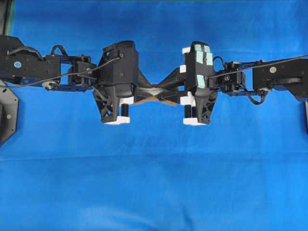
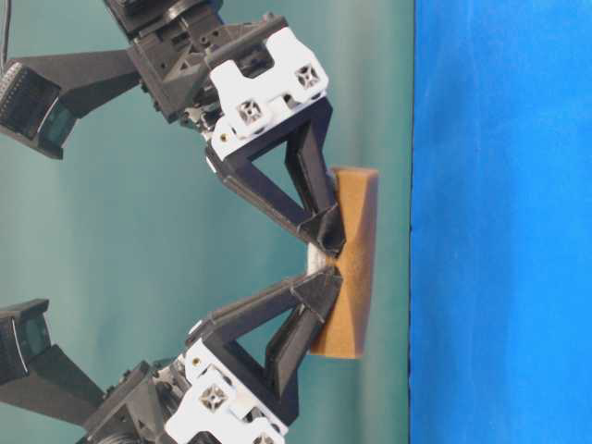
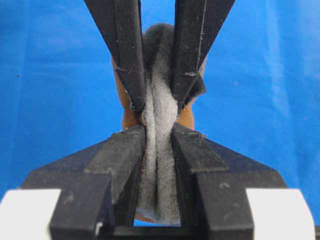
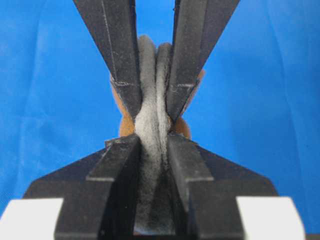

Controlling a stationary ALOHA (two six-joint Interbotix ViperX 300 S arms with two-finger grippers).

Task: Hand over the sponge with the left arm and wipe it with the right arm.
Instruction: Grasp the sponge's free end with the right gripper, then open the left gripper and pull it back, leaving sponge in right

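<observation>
The sponge hangs in mid-air above the blue cloth, pinched from both sides. The left arm's plain black gripper is shut on its left half. The right arm's teal-taped gripper is shut on its right half, tip to tip with the other. In the left wrist view my left gripper squeezes the grey fuzzy face of the sponge, with orange showing behind. In the right wrist view my right gripper pinches the sponge the same way. From table level the orange layer of the sponge faces the cloth.
Blue cloth covers the table under both arms. A black mount plate sits at the left edge. A teal backdrop stands behind the arms in the table-level view.
</observation>
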